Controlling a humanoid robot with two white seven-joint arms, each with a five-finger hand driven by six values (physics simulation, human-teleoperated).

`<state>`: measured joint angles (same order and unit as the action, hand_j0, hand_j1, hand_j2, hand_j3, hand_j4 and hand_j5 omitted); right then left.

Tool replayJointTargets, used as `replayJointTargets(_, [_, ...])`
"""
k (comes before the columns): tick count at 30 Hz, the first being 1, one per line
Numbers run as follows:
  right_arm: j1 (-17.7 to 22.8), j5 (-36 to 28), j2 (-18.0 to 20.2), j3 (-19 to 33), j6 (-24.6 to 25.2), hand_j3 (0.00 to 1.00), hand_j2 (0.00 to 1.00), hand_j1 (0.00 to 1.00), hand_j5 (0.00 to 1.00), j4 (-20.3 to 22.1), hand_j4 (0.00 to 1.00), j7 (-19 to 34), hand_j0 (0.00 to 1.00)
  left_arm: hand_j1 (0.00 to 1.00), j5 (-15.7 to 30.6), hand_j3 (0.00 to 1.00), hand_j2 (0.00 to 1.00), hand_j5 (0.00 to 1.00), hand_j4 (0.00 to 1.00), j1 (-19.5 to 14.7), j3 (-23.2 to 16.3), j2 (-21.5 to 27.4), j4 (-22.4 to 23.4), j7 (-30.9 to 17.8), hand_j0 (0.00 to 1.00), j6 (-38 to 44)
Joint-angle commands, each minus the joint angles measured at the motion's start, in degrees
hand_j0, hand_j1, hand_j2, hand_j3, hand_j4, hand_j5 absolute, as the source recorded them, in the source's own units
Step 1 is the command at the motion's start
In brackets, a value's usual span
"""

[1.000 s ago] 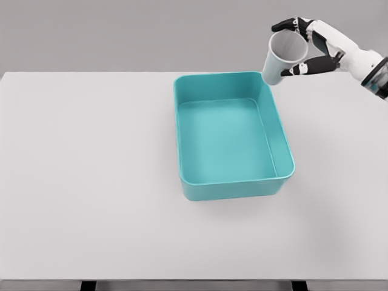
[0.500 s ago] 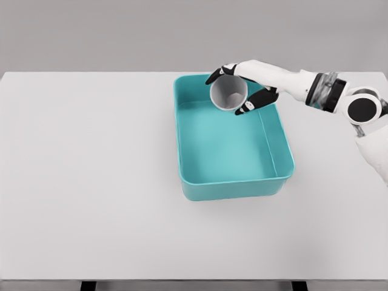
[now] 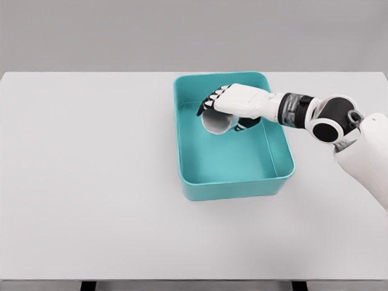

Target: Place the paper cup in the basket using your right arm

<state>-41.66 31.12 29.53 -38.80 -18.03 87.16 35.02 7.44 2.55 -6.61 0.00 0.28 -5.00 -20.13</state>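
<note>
Clearly, from the head view, the paper cup (image 3: 216, 123) lies low inside the teal basket (image 3: 285, 163), in its far half, roughly upright with the open mouth facing up toward the camera. I cannot tell whether it already touches the floor or hangs just above it.

As a judgement, a cup like this should be very light and thin-walled, easy to dent if squeezed hard, and fairly smooth, so a gentle wrap around the side wall near the middle suits it best; pinching the rim would likely deform it.

In the same view the right robot hand (image 3: 233, 106) reaches in over the basket's right wall from the picture's right, palm over the cup. Its fingers (image 3: 207, 104) curl round the cup's upper side and the dark thumb shows below it, so the hand is closed on the cup, not spread. The cup looks not yet let go.

Only the white counter (image 3: 91, 182) surrounds the basket; the left arm is out of view.
</note>
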Motion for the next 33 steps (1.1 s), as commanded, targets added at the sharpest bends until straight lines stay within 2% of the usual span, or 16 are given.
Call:
replayJointTargets(1, [0.0, 0.4, 0.0, -0.3, 2.1, 1.00, 1.00, 1.00, 1.00, -0.3, 1.00, 0.0, 1.00, 1.00, 0.0, 1.00, 1.00, 1.00, 1.00, 0.0, 0.0, 0.0, 0.0, 0.0, 1.00, 0.0])
replayJointTargets(5, [-0.1, -0.4, 0.0, 0.8, 2.3, 1.00, 1.00, 1.00, 1.00, 0.0, 1.00, 0.0, 1.00, 1.00, 0.0, 1.00, 1.00, 1.00, 1.00, 0.0, 0.0, 0.0, 0.0, 0.0, 1.00, 0.0])
replayJointTargets(7, [0.0, -1.2, -0.1, 4.3, 2.1, 1.00, 1.00, 1.00, 1.00, 0.8, 1.00, 0.0, 1.00, 1.00, 0.0, 1.00, 1.00, 1.00, 1.00, -0.1, 0.0, 0.0, 0.0, 0.0, 1.00, 0.0])
replayJointTargets(8, [0.2, -5.4, 0.4, 8.5, 1.8, 1.00, 1.00, 1.00, 1.00, 1.4, 1.00, 0.0, 1.00, 1.00, 0.0, 1.00, 1.00, 1.00, 1.00, -0.1, 0.0, 0.0, 0.0, 0.0, 1.00, 0.0])
replayJointTargets(9, [0.7, -15.7, 1.4, 14.3, 1.5, 1.00, 1.00, 1.00, 1.00, 1.5, 1.00, 0.0, 1.00, 1.00, 0.0, 1.00, 1.00, 1.00, 1.00, 0.0, 0.0, 0.0, 0.0, 0.0, 1.00, 0.0])
replayJointTargets(10, [2.4, -29.8, 4.0, 20.7, 0.9, 1.00, 1.00, 1.00, 1.00, 0.7, 1.00, 0.0, 1.00, 1.00, 0.0, 1.00, 1.00, 1.00, 1.00, 0.0, 0.0, 0.0, 0.0, 0.0, 1.00, 0.0])
replayJointTargets(11, [3.5, -39.5, 5.4, 24.6, 0.6, 1.00, 1.00, 1.00, 1.00, -1.4, 1.00, 0.0, 1.00, 1.00, 0.0, 1.00, 1.00, 1.00, 1.00, 0.0, 0.0, 0.0, 0.0, 0.0, 1.00, 0.0])
replayJointTargets(12, [4.8, -42.4, 6.9, 26.8, 0.7, 1.00, 1.00, 1.00, 1.00, -2.9, 1.00, 0.0, 1.00, 1.00, 0.0, 1.00, 1.00, 1.00, 1.00, -0.1, 0.0, 0.0, 0.0, 0.0, 1.00, 0.0])
replayJointTargets(14, [7.5, -40.5, 7.2, 30.7, 0.8, 1.00, 1.00, 1.00, 1.00, -8.0, 1.00, 0.0, 1.00, 1.00, 0.0, 1.00, 1.00, 1.00, 1.00, 0.0, 0.0, 0.0, 0.0, 0.0, 1.00, 0.0])
replayJointTargets(16, [8.7, -32.6, 7.5, 30.9, 0.5, 1.00, 1.00, 1.00, 1.00, -13.8, 1.00, 0.0, 1.00, 1.00, 0.0, 1.00, 1.00, 1.00, 1.00, -0.1, 0.0, 0.0, 0.0, 0.0, 1.00, 0.0])
replayJointTargets(19, [9.2, -26.6, 6.9, 31.0, 0.3, 1.00, 1.00, 1.00, 1.00, -18.2, 1.00, 0.0, 1.00, 1.00, 0.0, 1.00, 1.00, 1.00, 1.00, 0.0, 0.0, 0.0, 0.0, 0.0, 1.00, 0.0])
replayJointTargets(20, [9.4, -26.6, 6.9, 31.0, 0.2, 1.00, 1.00, 1.00, 1.00, -19.3, 1.00, 0.0, 1.00, 1.00, 0.0, 1.00, 1.00, 1.00, 1.00, 0.0, 0.0, 0.0, 0.0, 0.0, 1.00, 0.0])
replayJointTargets(23, [10.6, -24.9, 6.6, 30.6, 0.6, 1.00, 1.00, 1.00, 1.00, -19.4, 1.00, 0.0, 1.00, 1.00, 0.0, 1.00, 1.00, 1.00, 1.00, -0.1, 0.0, 0.0, 0.0, 0.0, 1.00, 0.0])
replayJointTargets(33, [10.1, -24.9, 6.2, 30.6, 1.0, 1.00, 1.00, 1.00, 1.00, -19.4, 1.00, 0.0, 1.00, 1.00, -0.1, 1.00, 1.00, 1.00, 1.00, -0.1, 0.0, 0.0, 0.0, 0.0, 1.00, 0.0])
